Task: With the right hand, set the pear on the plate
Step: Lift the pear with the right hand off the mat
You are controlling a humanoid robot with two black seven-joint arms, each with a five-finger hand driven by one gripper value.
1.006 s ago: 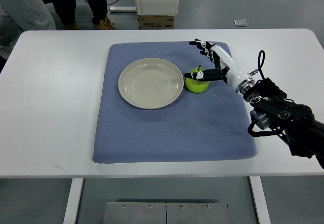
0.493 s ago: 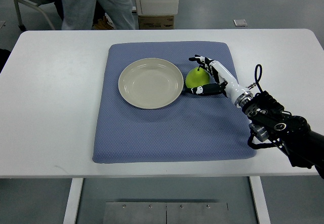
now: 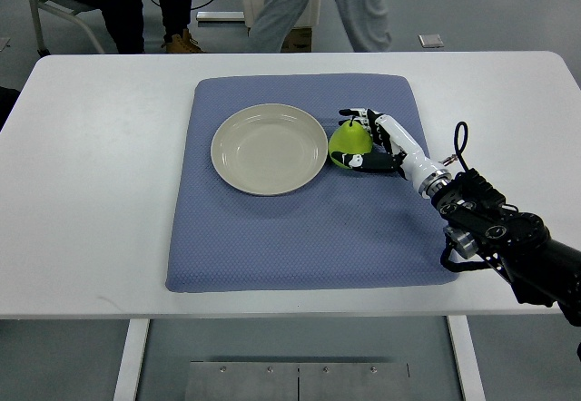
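A green pear [image 3: 346,141] lies on the blue mat [image 3: 309,220], just right of the empty beige plate [image 3: 269,148] and almost touching its rim. My right hand [image 3: 359,138] comes in from the lower right and wraps the pear, fingers [image 3: 353,112] curled over its far side and the thumb along its near side. The pear still rests on the mat. No left arm shows.
The mat lies on a white table [image 3: 91,192]. People's legs [image 3: 318,2] stand beyond the far table edge, next to a white cabinet base and a cardboard box [image 3: 295,40]. A small grey square [image 3: 431,41] lies on the floor.
My right hand closed around the pear, fingers dropping over its far side and thumb shifting to its near side. The pear slid slightly left toward the plate. People behind the table moved.
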